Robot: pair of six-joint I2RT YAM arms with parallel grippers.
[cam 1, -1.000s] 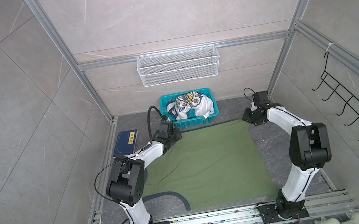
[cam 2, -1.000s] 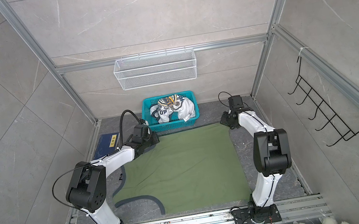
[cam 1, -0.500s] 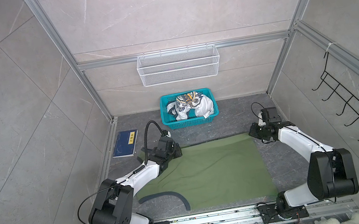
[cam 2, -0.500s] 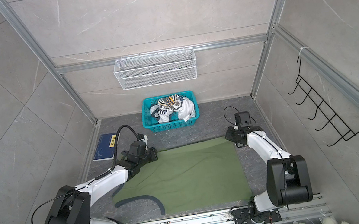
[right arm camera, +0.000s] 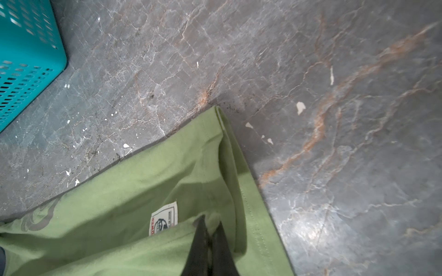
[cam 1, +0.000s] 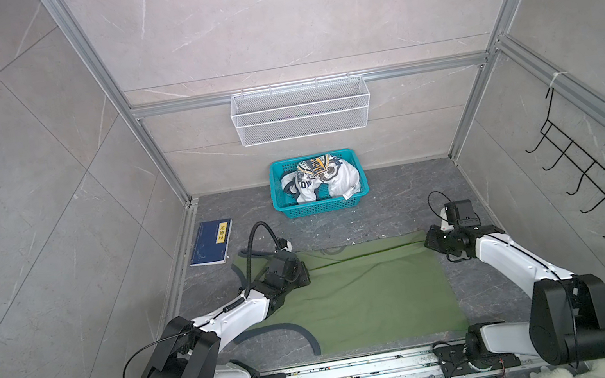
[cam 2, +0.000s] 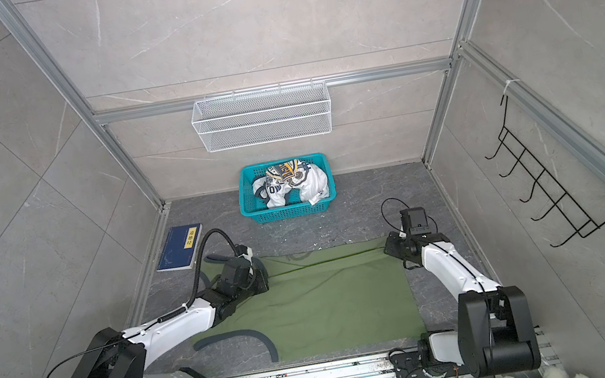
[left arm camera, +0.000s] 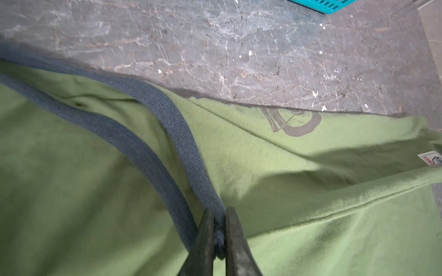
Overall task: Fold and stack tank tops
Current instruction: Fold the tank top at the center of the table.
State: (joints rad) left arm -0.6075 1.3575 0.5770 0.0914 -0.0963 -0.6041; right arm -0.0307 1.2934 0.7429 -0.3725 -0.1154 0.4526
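The dark fingers (left arm camera: 206,239) of the left gripper (left arm camera: 219,212) were clamped on the navy-grey ribbed armhole trim (left arm camera: 184,136) of an olive green sleeveless cloth tank top (cam 1: 371,294). The right gripper (right arm camera: 211,221), its fingers (right arm camera: 199,247) together, pinched a fold of the same shirt beside its hem corner. The garment lay spread across the middle of the grey marble-patterned worktop (cam 1: 379,219), reaching almost to its near edge, with both grippers low at the cloth's far corners. Near the worktop's far edge stood a teal perforated plastic basket (cam 1: 320,208) holding a crumpled white cloth tank top (cam 1: 343,183), its navy-yellow print uppermost. A white wire-mesh basket (cam 1: 301,116) hung on the back wall above it. A blue rectangular book (cam 1: 211,242) lay by the worktop's left edge.
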